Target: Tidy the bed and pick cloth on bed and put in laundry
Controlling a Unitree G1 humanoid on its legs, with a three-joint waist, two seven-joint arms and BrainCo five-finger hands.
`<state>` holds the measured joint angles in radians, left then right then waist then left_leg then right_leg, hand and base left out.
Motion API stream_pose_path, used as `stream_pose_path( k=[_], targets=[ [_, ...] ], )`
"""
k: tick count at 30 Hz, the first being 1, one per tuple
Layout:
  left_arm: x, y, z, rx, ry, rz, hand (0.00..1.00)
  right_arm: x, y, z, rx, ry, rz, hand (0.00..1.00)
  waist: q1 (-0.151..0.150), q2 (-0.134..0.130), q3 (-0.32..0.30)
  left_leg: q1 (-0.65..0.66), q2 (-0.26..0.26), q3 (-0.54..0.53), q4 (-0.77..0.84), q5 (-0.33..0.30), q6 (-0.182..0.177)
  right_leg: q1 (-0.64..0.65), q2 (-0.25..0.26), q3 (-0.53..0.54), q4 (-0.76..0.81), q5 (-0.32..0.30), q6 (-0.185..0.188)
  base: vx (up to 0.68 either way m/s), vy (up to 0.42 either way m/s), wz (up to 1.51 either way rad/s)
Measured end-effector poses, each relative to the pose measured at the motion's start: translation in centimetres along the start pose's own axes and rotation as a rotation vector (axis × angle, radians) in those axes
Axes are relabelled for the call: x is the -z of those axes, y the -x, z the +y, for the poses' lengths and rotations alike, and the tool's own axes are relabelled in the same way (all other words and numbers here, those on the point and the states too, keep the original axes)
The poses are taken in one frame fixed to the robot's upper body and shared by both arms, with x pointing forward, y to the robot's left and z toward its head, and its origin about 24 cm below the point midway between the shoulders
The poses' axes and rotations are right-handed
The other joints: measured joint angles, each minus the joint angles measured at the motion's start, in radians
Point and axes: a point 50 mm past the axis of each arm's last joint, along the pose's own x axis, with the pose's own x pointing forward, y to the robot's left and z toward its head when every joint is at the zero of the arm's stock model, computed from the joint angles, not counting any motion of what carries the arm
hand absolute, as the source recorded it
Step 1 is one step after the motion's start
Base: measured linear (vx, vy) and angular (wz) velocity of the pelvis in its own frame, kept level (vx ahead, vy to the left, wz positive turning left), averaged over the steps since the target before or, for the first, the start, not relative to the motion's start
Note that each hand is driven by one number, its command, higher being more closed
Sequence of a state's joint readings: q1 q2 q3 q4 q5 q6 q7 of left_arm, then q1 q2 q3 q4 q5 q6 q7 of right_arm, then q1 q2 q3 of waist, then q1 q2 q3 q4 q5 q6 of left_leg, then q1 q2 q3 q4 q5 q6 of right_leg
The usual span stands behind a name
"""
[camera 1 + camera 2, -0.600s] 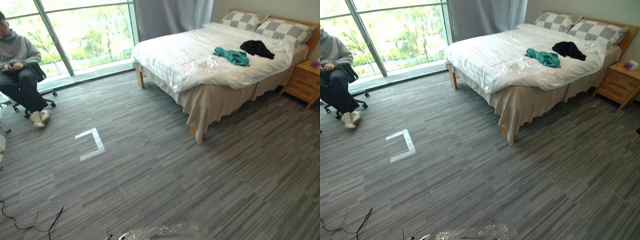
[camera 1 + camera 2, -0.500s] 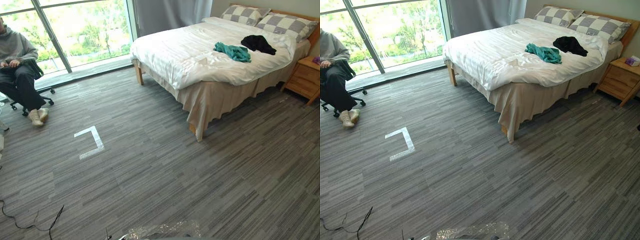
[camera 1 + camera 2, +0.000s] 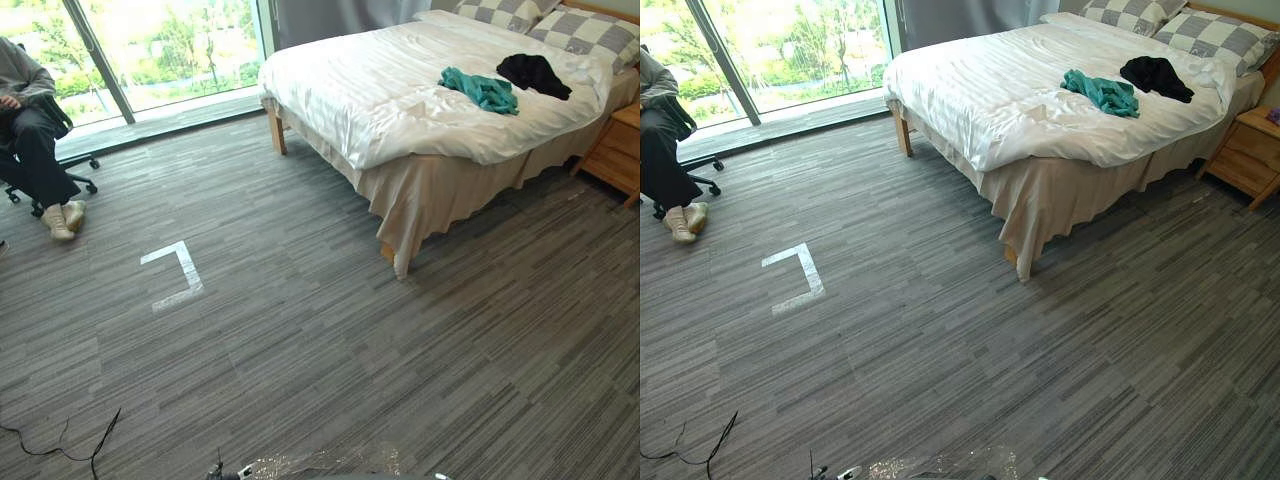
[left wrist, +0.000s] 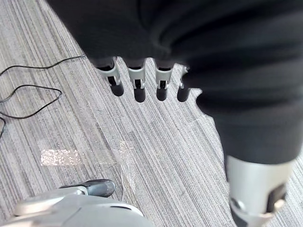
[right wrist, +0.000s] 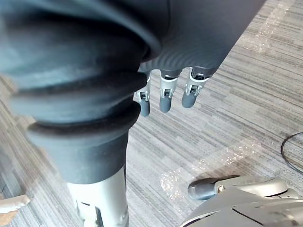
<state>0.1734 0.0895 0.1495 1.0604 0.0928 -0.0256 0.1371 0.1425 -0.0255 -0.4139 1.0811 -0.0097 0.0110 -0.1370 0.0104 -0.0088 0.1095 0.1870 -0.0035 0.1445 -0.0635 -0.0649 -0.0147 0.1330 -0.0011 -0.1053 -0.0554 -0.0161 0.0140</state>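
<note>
Both the left hand (image 4: 137, 87) and right hand (image 5: 165, 97) hang slack, fingers straight and empty, likely because the crumpled teal cloth (image 3: 482, 90) and black cloth (image 3: 534, 73) lie far ahead of them on the white-quilted bed (image 3: 365, 90).

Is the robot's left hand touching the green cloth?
Apart. The left wrist view shows the left hand hanging over carpet, holding nothing; the left eye view shows the green cloth away on the bed.

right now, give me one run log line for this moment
teal cloth, black cloth: on bed, untouched | left hand: open, empty | right hand: open, empty | person: seated by window
</note>
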Motion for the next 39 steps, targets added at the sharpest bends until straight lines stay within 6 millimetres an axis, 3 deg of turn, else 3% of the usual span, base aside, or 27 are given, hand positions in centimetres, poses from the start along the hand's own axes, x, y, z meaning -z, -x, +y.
stream_pose_path(
  k=[5, 9, 11, 13, 15, 16, 17, 18, 19, 20, 21, 22, 23, 24, 25, 26, 27, 28, 29, 30, 31, 34, 35, 36, 37, 39],
  targets=[
    [-0.7, -0.1, -0.2, 0.004, -0.001, -0.015, 0.0, -1.1, -0.1, 0.3, -0.007, -0.006, -0.028, 0.0, 0.0, 0.005, 0.012, -0.037, 0.013, 0.065, 0.007, -0.006, -0.004, -0.091, 0.013, 0.058, 0.072, -0.015, -0.006, -0.05, -0.027, -0.35],
    [-2.2, -0.6, 0.4, -0.009, -0.012, -0.049, 0.0, -2.2, -0.1, 1.3, -0.026, -0.048, -0.061, 0.0, -0.005, -0.023, 0.073, -0.053, 0.015, 0.141, 0.051, -0.038, 0.003, -0.227, 0.006, 0.094, 0.312, -0.133, -0.003, -0.05, -0.046, -0.55],
    [-2.3, -0.6, 0.7, -0.014, -0.026, -0.044, 0.0, -1.9, 0.0, 1.2, -0.021, -0.068, -0.052, 0.0, -0.011, -0.031, 0.08, -0.032, 0.011, 0.188, 0.08, -0.078, 0.008, -0.281, -0.073, -0.023, 0.456, -0.212, 0.019, 0.01, -0.03, -0.61],
    [-2.3, -0.7, 0.8, -0.017, -0.034, -0.042, 0.0, -1.6, 0.0, 1.1, -0.016, -0.094, -0.041, 0.0, -0.031, -0.031, 0.081, -0.008, 0.024, 0.206, 0.1, -0.111, 0.0, -0.3, -0.12, -0.155, 0.545, -0.246, 0.016, 0.11, -0.079, -0.45],
    [-2.8, -0.7, 0.5, -0.011, -0.031, -0.051, 0.0, -1.5, -0.1, 0.9, -0.006, -0.121, -0.033, 0.0, -0.047, -0.019, 0.084, 0.011, 0.057, 0.221, 0.105, -0.137, -0.024, -0.345, -0.142, -0.252, 0.642, -0.283, -0.006, 0.19, -0.144, -0.36],
    [-3.4, -0.8, 0.0, 0.001, -0.025, -0.065, 0.0, -1.9, -0.1, 0.6, 0.001, -0.135, -0.04, 0.0, -0.055, 0.006, 0.091, 0.02, 0.104, 0.234, 0.108, -0.148, -0.048, -0.392, -0.138, -0.28, 0.666, -0.295, -0.021, 0.28, -0.213, -0.3],
    [-4.4, -0.8, -0.8, 0.019, -0.018, -0.087, 0.0, -2.1, -0.2, 0.1, 0.013, -0.128, -0.044, 0.0, -0.055, 0.039, 0.103, 0.03, 0.165, 0.25, 0.11, -0.159, -0.078, -0.456, -0.137, -0.297, 0.664, -0.292, -0.021, 0.32, -0.238, -0.3],
    [-4.8, -0.8, -1.2, 0.028, -0.014, -0.098, 0.0, -2.2, -0.3, -0.2, 0.018, -0.125, -0.047, 0.0, -0.055, 0.054, 0.111, 0.035, 0.194, 0.256, 0.11, -0.164, -0.094, -0.49, -0.139, -0.298, 0.656, -0.284, -0.015, 0.39, -0.289, -0.28],
    [-5.9, -0.8, -2.0, 0.047, -0.009, -0.122, 0.0, -2.4, -0.3, -0.4, 0.02, -0.114, -0.053, 0.0, -0.058, 0.073, 0.12, 0.047, 0.247, 0.271, 0.104, -0.156, -0.119, -0.569, -0.151, -0.291, 0.586, -0.215, 0.021, 0.5, -0.337, -0.16],
    [-6.9, -0.9, -2.4, 0.056, -0.013, -0.144, 0.0, -2.4, -0.3, -0.2, 0.016, -0.112, -0.052, 0.0, -0.069, 0.065, 0.129, 0.067, 0.274, 0.275, 0.085, -0.146, -0.139, -0.623, -0.179, -0.293, 0.465, -0.114, 0.055, 0.54, -0.366, -0.07],
    [-7.3, -0.9, -2.5, 0.059, -0.016, -0.152, 0.0, -2.2, -0.3, -0.1, 0.013, -0.112, -0.046, 0.0, -0.078, 0.055, 0.134, 0.082, 0.281, 0.276, 0.076, -0.144, -0.142, -0.634, -0.198, -0.293, 0.402, -0.065, 0.066, 0.62, -0.402, 0.05],
    [-7.4, -1.0, -2.3, 0.056, -0.023, -0.151, 0.0, -1.8, -0.2, 0.3, 0.004, -0.112, -0.035, 0.0, -0.086, 0.028, 0.144, 0.115, 0.278, 0.282, 0.072, -0.141, -0.146, -0.634, -0.225, -0.291, 0.307, -0.004, 0.088, 0.65, -0.452, -0.15],
    [-7.3, -1.0, -2.1, 0.048, -0.007, -0.147, 0.0, -1.6, -0.1, 0.4, -0.002, -0.101, -0.031, 0.0, -0.085, 0.02, 0.153, 0.177, 0.306, 0.31, 0.077, -0.134, -0.149, -0.636, -0.231, -0.305, 0.338, 0.138, 0.022, 0.81, -0.554, -0.32],
    [-7.4, -0.9, -2.7, 0.063, 0.001, -0.153, 0.0, -1.8, -0.2, 0.3, -0.001, -0.096, -0.042, 0.0, -0.088, 0.029, 0.157, 0.204, 0.333, 0.33, 0.082, -0.078, -0.169, -0.681, -0.231, -0.307, 0.478, 0.116, -0.038, 0.71, -0.511, -0.4],
    [-7.6, -0.8, -3.2, 0.074, 0.004, -0.164, 0.0, -2.0, -0.2, 0.2, 0.005, -0.1, -0.053, 0.0, -0.1, 0.034, 0.157, 0.206, 0.351, 0.333, 0.105, -0.005, -0.178, -0.719, -0.228, -0.3, 0.595, 0.031, -0.078, 0.71, -0.568, -0.27],
    [-7.9, -0.6, -3.7, 0.085, 0.006, -0.183, 0.0, -2.3, -0.2, 0.0, 0.013, -0.113, -0.059, 0.0, -0.108, 0.051, 0.16, 0.172, 0.399, 0.314, 0.208, 0.094, -0.185, -0.722, -0.215, -0.305, 0.67, -0.066, -0.093, 0.72, -0.636, -0.35],
    [-8.1, -0.5, -4.0, 0.09, 0.015, -0.189, 0.0, -2.6, -0.3, -0.3, 0.018, -0.112, -0.07, 0.0, -0.104, 0.072, 0.159, 0.092, 0.469, 0.25, 0.393, 0.209, -0.186, -0.691, -0.168, -0.31, 0.675, -0.127, -0.107, 0.74, -0.639, -0.41],
    [-8.1, -0.5, -4.0, 0.09, 0.014, -0.191, 0.0, -2.8, -0.3, -0.2, 0.018, -0.11, -0.073, 0.0, -0.103, 0.073, 0.16, 0.045, 0.493, 0.211, 0.503, 0.216, -0.186, -0.668, -0.146, -0.311, 0.663, -0.146, -0.112, 0.76, -0.573, -0.53],
    [-8.1, -0.5, -4.0, 0.09, 0.019, -0.19, 0.0, -3.0, -0.3, 0.0, 0.011, -0.102, -0.081, 0.0, -0.101, 0.074, 0.161, -0.048, 0.532, 0.165, 0.739, 0.198, -0.166, -0.584, -0.088, -0.309, 0.605, -0.161, -0.128, 0.86, -0.544, -0.53],
    [-8.0, -0.4, -4.1, 0.091, 0.032, -0.193, 0.0, -3.3, -0.3, 0.2, 0.002, -0.078, -0.091, 0.0, -0.092, 0.071, 0.163, -0.128, 0.524, 0.096, 0.909, 0.137, -0.148, -0.478, -0.037, -0.301, 0.517, -0.162, -0.14, 0.83, -0.487, -0.53],
    [-8.3, -0.4, -4.1, 0.089, 0.04, -0.206, 0.0, -3.4, -0.3, 0.3, 0.0, -0.064, -0.095, 0.0, -0.083, 0.068, 0.163, -0.163, 0.509, 0.066, 0.971, 0.102, -0.155, -0.424, -0.015, -0.293, 0.468, -0.161, -0.14, 0.65, -0.349, -0.48],
    [-9.9, -0.1, -3.7, 0.068, 0.114, -0.271, 0.0, -4.9, -0.4, 1.1, -0.017, 0.012, -0.142, 0.0, -0.049, 0.044, 0.173, -0.352, 0.377, 0.023, 1.073, -0.043, -0.165, -0.213, 0.044, -0.245, 0.276, -0.15, -0.142, 0.58, -0.229, -0.35],
    [-10.5, 0.0, -3.6, 0.066, 0.134, -0.303, 0.0, -6.1, -0.4, 1.3, -0.022, 0.013, -0.168, 0.0, -0.044, 0.038, 0.178, -0.421, 0.309, 0.03, 1.022, -0.1, -0.171, -0.145, 0.053, -0.229, 0.223, -0.148, -0.14, 0.57, -0.168, -0.36],
    [-10.8, 0.0, -3.4, 0.063, 0.14, -0.314, 0.0, -6.7, -0.4, 1.5, -0.026, 0.011, -0.179, 0.0, -0.041, 0.031, 0.186, -0.442, 0.274, 0.047, 0.976, -0.126, -0.163, -0.111, 0.052, -0.217, 0.202, -0.149, -0.138, 0.57, -0.13, -0.51],
    [-11.1, 0.0, -3.3, 0.06, 0.141, -0.328, 0.0, -7.9, -0.4, 2.0, -0.038, 0.008, -0.209, 0.0, -0.031, 0.022, 0.191, -0.475, 0.21, 0.092, 0.845, -0.152, -0.146, -0.055, 0.048, -0.189, 0.172, -0.158, -0.121, 0.57, -0.077, -0.65],
    [-11.6, 0.1, -3.8, 0.077, 0.127, -0.339, 0.0, -8.9, -0.3, 2.3, -0.045, 0.001, -0.241, 0.0, -0.018, 0.024, 0.194, -0.514, 0.14, 0.195, 0.606, -0.123, -0.103, 0.036, 0.042, -0.178, 0.124, -0.185, -0.078, 0.59, -0.029, -0.5]
  ],
)
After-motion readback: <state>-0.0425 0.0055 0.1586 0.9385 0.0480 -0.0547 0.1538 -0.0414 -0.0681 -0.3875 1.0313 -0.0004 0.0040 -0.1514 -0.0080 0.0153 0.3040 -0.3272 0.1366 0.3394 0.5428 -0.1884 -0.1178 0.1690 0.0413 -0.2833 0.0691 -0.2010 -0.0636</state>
